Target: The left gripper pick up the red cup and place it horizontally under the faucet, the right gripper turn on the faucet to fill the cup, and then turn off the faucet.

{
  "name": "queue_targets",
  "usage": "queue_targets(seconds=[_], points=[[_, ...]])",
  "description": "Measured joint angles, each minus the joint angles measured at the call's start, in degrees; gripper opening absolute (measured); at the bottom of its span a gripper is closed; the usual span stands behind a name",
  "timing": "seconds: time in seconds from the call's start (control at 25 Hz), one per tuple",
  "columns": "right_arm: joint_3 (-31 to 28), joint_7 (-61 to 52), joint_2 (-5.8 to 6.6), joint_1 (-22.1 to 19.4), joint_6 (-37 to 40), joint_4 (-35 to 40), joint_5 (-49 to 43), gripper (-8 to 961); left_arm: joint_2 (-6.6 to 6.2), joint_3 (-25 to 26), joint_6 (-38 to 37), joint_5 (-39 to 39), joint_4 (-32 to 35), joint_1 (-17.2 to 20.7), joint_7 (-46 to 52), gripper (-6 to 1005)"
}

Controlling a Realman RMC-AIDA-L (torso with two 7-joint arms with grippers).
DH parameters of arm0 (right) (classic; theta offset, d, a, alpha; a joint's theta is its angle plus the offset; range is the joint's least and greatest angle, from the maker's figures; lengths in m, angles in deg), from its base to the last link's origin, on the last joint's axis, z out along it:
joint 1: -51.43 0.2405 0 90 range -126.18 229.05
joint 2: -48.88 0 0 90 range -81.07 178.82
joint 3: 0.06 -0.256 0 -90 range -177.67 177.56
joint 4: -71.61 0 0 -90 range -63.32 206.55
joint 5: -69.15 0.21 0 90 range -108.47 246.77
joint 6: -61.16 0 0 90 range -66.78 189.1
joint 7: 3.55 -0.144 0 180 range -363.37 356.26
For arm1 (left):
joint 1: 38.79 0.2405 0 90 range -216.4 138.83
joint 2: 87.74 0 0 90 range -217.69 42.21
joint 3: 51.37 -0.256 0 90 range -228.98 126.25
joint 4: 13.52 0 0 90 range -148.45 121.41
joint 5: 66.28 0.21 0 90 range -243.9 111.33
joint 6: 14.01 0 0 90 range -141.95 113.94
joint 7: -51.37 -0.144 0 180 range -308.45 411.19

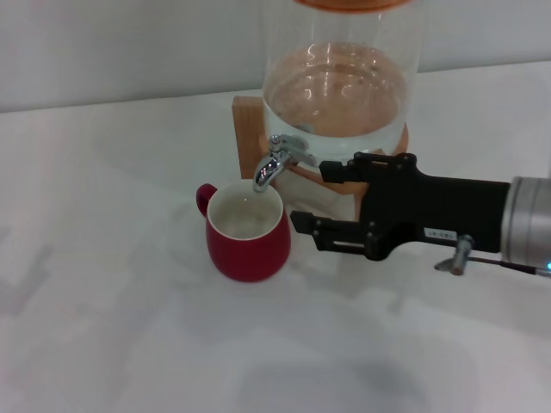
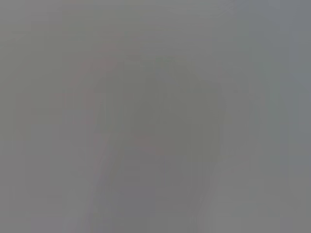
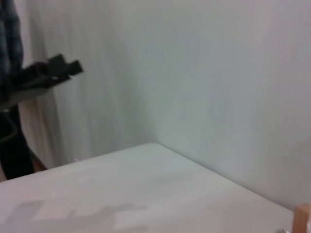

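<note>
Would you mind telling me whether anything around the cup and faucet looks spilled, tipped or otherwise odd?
Nothing stands out. The red cup stands upright beneath the faucet, the white table shows no spill, and the right pincer is open beside the faucet.

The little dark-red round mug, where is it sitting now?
In the head view, the dark-red ceramic mug stands upright on the white table, right under the shiny chrome faucet, with the black boxy right gripper just to its right.

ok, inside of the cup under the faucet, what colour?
Cream-white inside the red cup; the outside is dark red. Head view shows it best.
</note>
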Motion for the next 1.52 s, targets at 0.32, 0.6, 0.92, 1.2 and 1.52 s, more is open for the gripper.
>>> queue_targets(seconds=[0.32,0.6,0.92,1.2,1.52], points=[[0.72,0.00,0.08,3.34,5.07,5.49,0.15,720,0.07,0.00,0.33,-0.04,0.00,-0.09,-0.01,784],[0.89,0.02,0.04,4.14,6.96,6.82,0.17,720,0.00,0.00,0.45,0.00,0.00,-0.58,-0.01,784],[1.65,0.02,0.04,5.06,6.99,6.88,0.17,720,-0.01,0.00,0.46,-0.20,0.00,-0.49,-0.06,784],[2.97,-0.27,0.19,6.89,6.09,7.16,-0.22,720,-0.01,0.00,0.20,-0.25,0.00,-0.28,-0.10,784],[3.56,-0.20,0.31,7.48,3.46,6.68,-0.32,720,0.00,0.00,0.06,-0.30,0.00,-0.36,-0.10,784]])
